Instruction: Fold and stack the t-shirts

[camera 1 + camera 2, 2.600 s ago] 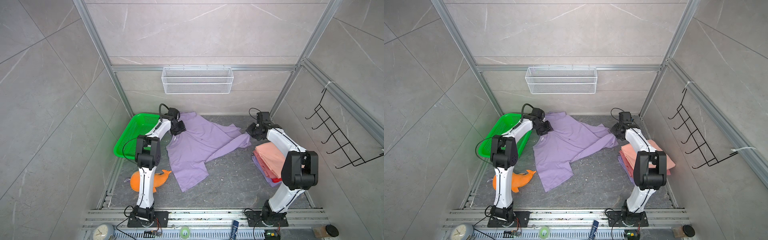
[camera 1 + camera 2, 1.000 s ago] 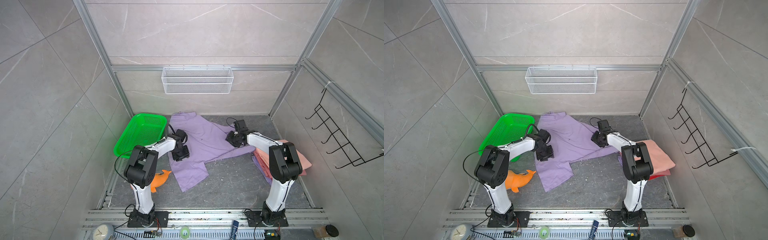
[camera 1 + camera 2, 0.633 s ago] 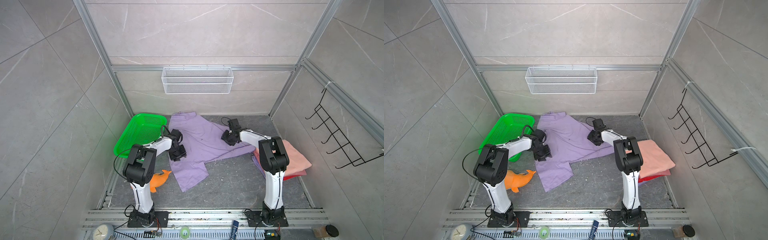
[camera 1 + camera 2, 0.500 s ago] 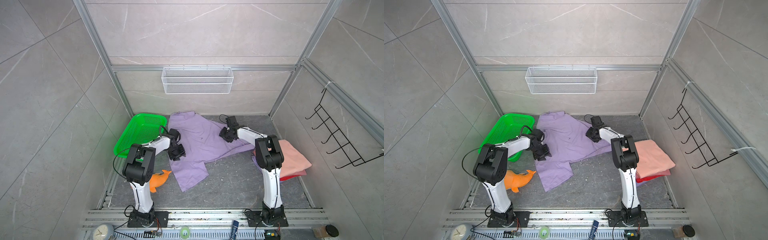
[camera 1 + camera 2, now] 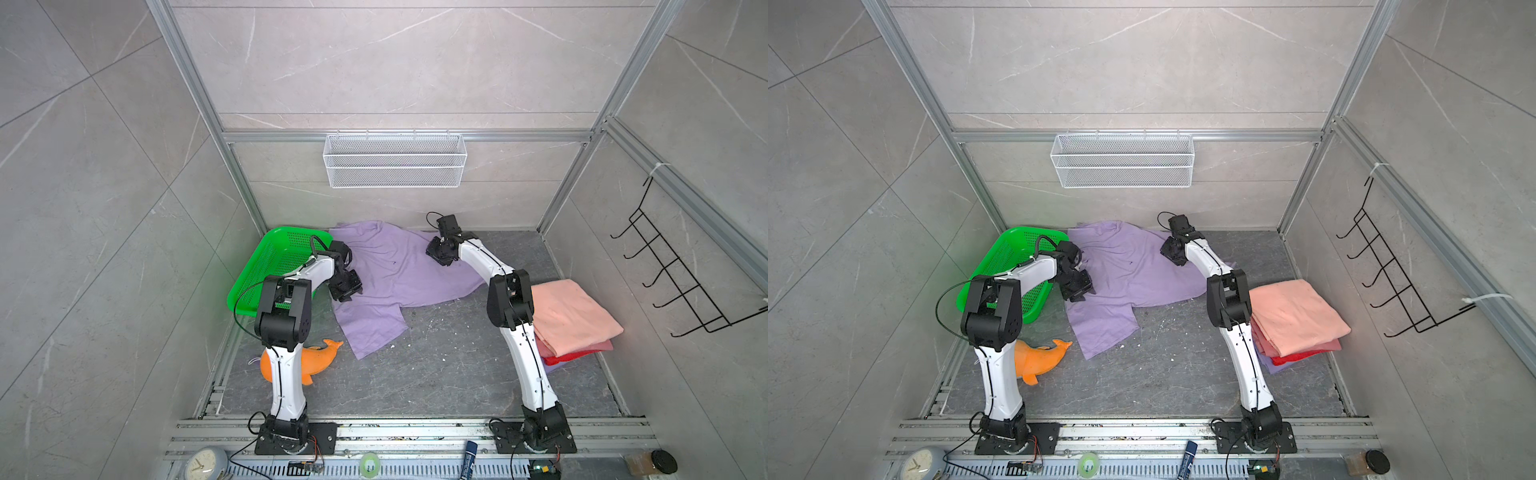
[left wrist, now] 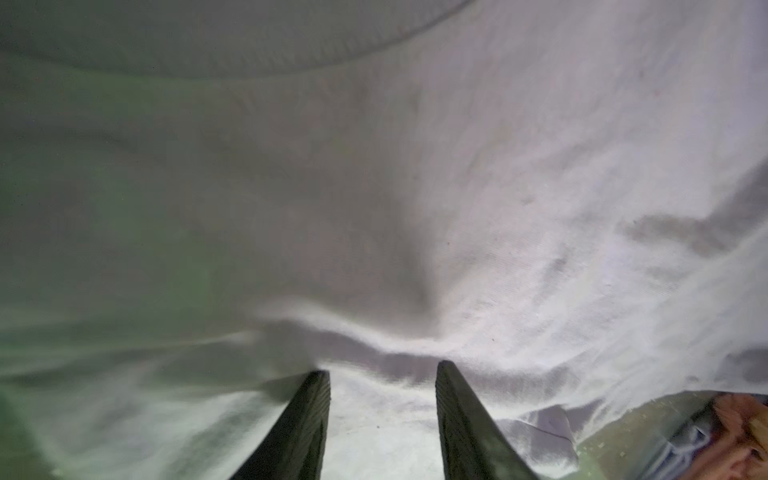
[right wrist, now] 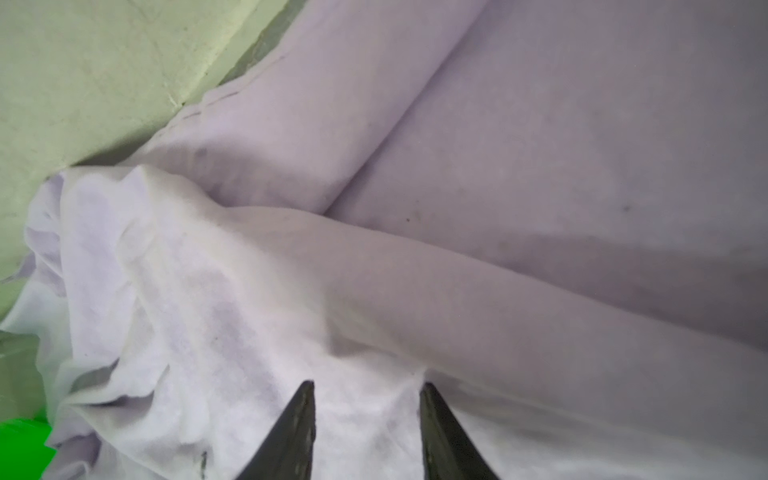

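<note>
The lilac t-shirt (image 5: pixel 395 270) lies spread and rumpled on the grey tabletop (image 5: pixel 436 365), between the green basket (image 5: pixel 249 276) and the stack of folded t-shirts (image 5: pixel 573 311). Its long axis runs from the basket toward the folded stack, and one lobe spreads toward the front rail. I cannot tell which end is the collar.

Folding looks to be in hand, with the left gripper (image 5: pixel 348 291) at the basket-side edge and the right gripper (image 5: pixel 439 254) at the far edge. Both pincers stand partly parted over cloth; I cannot tell whether they pinch it or merely press. The next move likely needs a sure hold on both edges, carried evenly across.
</note>
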